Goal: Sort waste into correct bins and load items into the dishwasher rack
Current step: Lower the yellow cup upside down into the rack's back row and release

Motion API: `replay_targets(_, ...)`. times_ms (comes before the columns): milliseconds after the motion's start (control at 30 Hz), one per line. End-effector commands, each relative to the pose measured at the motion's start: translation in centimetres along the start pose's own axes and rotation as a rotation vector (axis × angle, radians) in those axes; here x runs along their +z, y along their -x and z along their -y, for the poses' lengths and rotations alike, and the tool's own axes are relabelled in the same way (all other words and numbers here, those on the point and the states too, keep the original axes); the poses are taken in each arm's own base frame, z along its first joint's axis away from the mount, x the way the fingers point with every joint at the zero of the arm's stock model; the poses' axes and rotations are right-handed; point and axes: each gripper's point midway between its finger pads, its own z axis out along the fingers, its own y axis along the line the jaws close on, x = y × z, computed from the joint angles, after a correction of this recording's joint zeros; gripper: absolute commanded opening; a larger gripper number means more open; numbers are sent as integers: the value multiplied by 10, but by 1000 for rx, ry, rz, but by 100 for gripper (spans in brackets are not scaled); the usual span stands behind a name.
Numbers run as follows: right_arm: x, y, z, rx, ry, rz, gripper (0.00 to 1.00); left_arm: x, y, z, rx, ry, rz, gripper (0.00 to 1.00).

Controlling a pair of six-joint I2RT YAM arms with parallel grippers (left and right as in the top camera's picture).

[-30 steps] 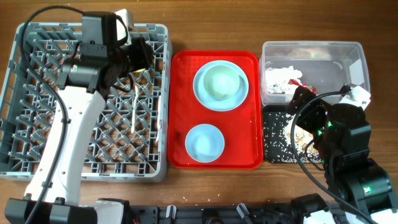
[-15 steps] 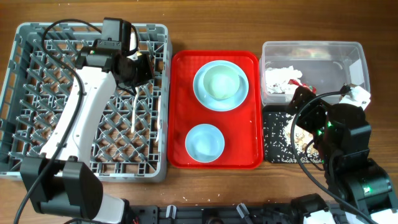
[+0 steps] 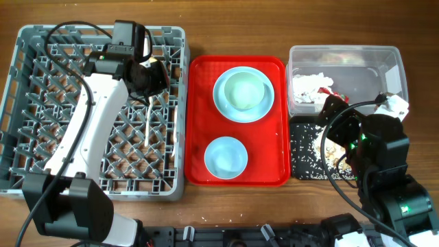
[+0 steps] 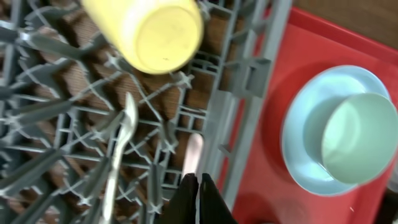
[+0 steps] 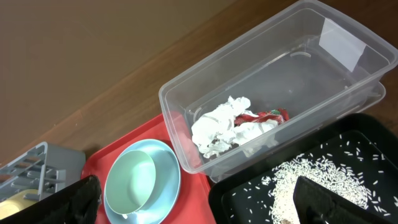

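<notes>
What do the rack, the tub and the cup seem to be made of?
Rack: matte grey plastic, by its moulded pegs and grid. Tub: clear glossy plastic, see-through with bright reflections. Cup: probably plastic, smooth opaque yellow with a soft sheen.

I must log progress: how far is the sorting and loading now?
Done: napkin and wrapper in the tub, rice in the black tray, cup and spoon in the rack. In hand: the left gripper seems shut on nothing. Remaining: plate and two bowls on the red tray.
</notes>
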Motion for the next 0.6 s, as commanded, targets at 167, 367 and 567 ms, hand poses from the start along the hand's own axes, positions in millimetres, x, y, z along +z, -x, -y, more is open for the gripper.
replay_targets(167,-4,7,0,13,-3,25,100,14,37,-5,-58,50,146,4)
replay_targets(367,-4,7,0,13,-3,25,100,46,60,-18,-70,117,204,4)
replay_targets(567,-4,7,0,13,-3,25,99,55,70,-23,-77,134,233,4)
